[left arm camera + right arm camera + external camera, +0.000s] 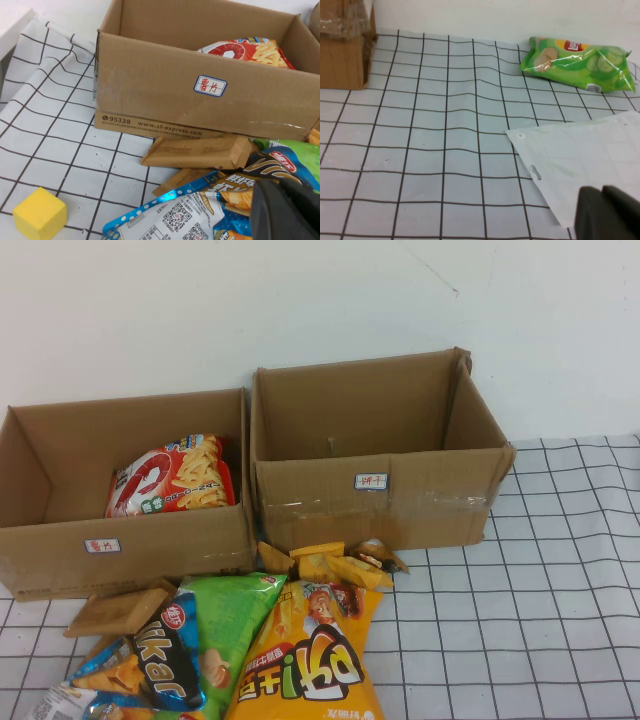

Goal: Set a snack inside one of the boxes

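Two open cardboard boxes stand side by side at the back. The left box (60,530) holds a red snack bag (175,477). The right box (400,500) looks empty. In front lie an orange bag (315,660), a green bag (230,625), a blue-black bag (160,665) and brown packets (120,610). Neither gripper shows in the high view. My left gripper (287,212) is shut and empty, well up and short of the blue-black bag (200,210), away from the left box (150,95). My right gripper (605,212) is shut and empty over a white bag (585,160).
A yellow cube (39,215) lies on the checked cloth left of the pile. A green chips bag (577,62) lies on the cloth far from the right box's corner (342,55). Small yellow packets (340,562) lie against the right box's front.
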Tool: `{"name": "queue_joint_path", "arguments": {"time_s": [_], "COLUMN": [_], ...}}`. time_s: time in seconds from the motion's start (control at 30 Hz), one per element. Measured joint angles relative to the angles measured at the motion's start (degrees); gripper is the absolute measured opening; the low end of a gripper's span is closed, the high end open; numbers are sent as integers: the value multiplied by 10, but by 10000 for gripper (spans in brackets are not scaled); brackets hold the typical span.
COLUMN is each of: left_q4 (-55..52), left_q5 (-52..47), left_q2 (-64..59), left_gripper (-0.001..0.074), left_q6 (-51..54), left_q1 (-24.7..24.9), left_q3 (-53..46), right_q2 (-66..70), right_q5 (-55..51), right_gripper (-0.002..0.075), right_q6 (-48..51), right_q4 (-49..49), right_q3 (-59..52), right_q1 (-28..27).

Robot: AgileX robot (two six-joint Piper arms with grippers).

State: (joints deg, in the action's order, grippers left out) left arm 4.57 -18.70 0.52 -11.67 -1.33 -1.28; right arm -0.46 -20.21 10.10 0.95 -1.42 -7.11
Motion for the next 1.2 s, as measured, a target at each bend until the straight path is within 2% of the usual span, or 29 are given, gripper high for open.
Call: {"name": "queue_joint_path", "arguments": {"time_s": [0.77,0.87,1.03,1.2], "left_q4": [14,85,364,433], "left_q5": [1,14,40,72], "left_q2": [0,0,0,0], "left_gripper": [-1,-1,-1,-1], "left_q6": [0,-21,-94,-95], "left_q1": [0,0,0,0], "left_q3": [0,-1,-2,-2], "right_q2": [0,0,0,0], "right_q5": [0,0,0,0], "right_gripper": [1,1,1,1], "right_q6": [0,0,0,0], "right_q4": [0,0,0,0], "right_q3": [0,0,0,0], "right_q1": [0,0,0,0]}}
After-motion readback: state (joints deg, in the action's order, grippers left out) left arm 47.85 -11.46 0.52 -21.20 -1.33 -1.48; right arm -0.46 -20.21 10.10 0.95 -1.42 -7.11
